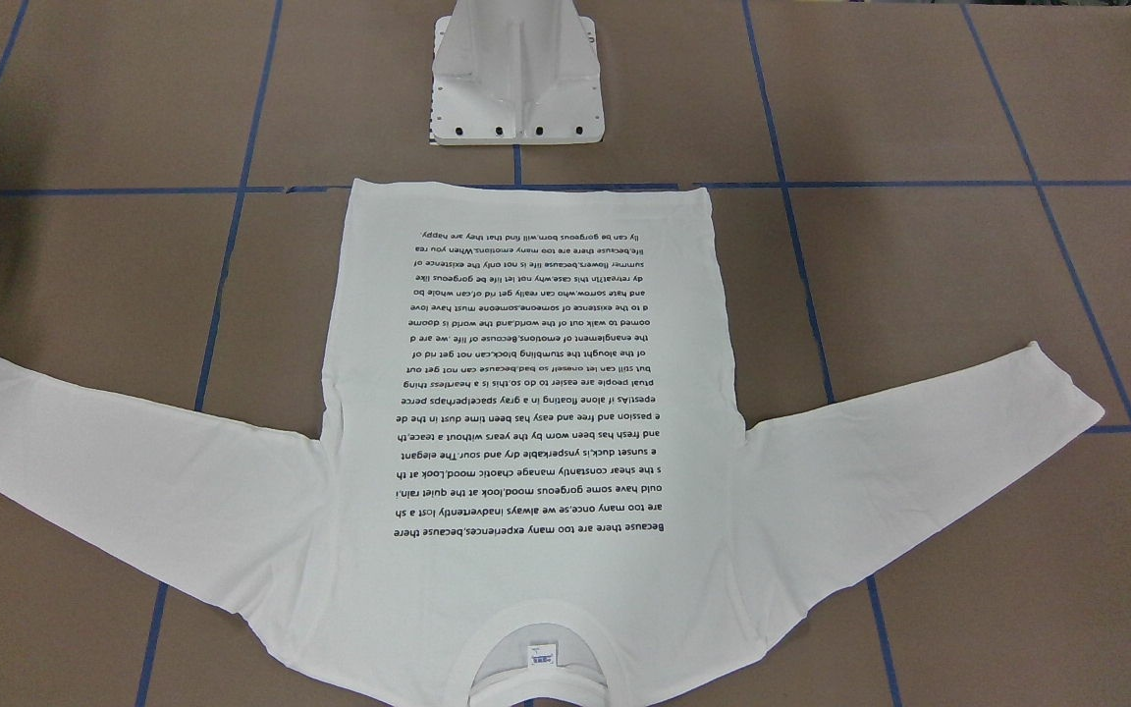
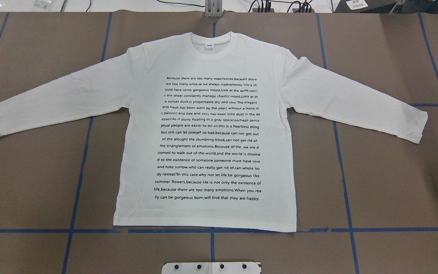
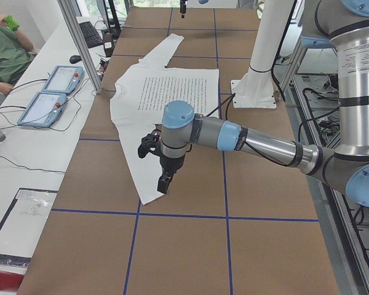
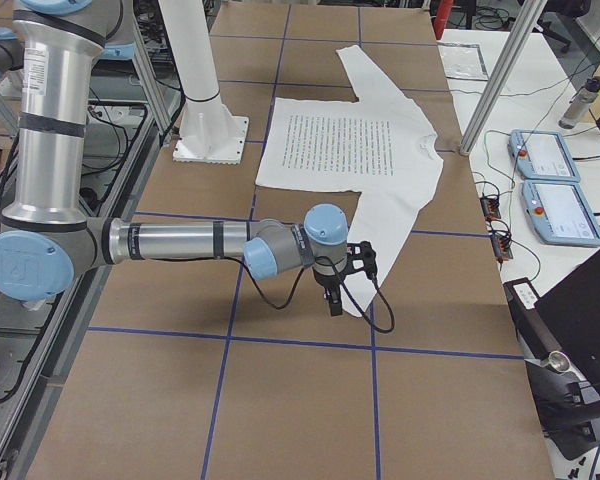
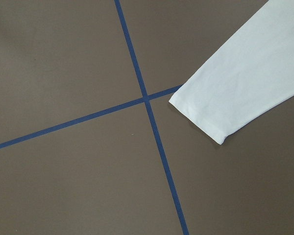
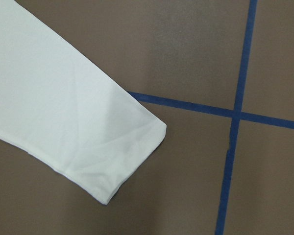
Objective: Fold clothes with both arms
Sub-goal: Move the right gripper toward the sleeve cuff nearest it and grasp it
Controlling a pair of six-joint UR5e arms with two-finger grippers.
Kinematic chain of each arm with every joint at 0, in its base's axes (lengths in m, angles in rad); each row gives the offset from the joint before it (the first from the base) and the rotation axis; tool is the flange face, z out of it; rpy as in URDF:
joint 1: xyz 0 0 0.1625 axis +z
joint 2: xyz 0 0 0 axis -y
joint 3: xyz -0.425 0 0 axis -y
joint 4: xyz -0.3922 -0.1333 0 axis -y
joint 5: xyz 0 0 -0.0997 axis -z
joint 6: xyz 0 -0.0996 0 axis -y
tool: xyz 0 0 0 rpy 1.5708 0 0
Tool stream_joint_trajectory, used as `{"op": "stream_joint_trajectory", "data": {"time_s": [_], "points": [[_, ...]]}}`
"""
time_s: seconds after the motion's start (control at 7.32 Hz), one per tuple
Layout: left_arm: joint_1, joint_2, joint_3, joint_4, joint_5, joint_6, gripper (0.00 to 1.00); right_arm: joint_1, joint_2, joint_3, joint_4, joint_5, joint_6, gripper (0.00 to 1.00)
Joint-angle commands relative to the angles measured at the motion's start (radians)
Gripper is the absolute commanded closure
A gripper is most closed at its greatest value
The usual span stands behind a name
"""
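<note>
One white T-shirt [image 2: 139, 114] lies flat on the brown counter [image 2: 32, 171], print up, with its two sleeves spread wide. The left arm [image 3: 252, 140] hangs its left pincer [image 3: 165, 183] over the left cuff [image 5: 206, 117]; it is open, though I cannot tell how far, and grips nothing. One block of black text [image 2: 209, 139] fills the chest, and the collar [image 2: 214, 59] points away from the robot. The right arm [image 4: 180, 242] holds the right pincer [image 4: 333, 303] over the right cuff [image 6: 122, 161]; it is wide open and grips nothing either.

A white T-shirt sleeve [image 6: 63, 112] is being shown lying flat on the brown table [image 6: 186, 49], entering from ten o'clock, with blue tape lines [image 6: 235, 115] crossing at three o'clock.
</note>
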Motion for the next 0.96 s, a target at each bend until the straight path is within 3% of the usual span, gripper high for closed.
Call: {"op": "stream_joint_trajectory", "data": {"time_s": [0.0,0.14,0.82], "points": [[0.000,0.000,-0.002,0.000,-0.001,-0.001,0.00,-0.065,0.124,-0.192,0.148,-0.006,0.145,0.01],[0.000,0.000,-0.003,0.000,-0.003,-0.001,0.00,-0.082,0.182,-0.267,0.149,-0.006,0.147,0.02],[-0.002,0.000,-0.005,0.000,-0.003,-0.001,0.00,-0.144,0.226,-0.367,0.151,-0.032,0.147,0.07]]}}
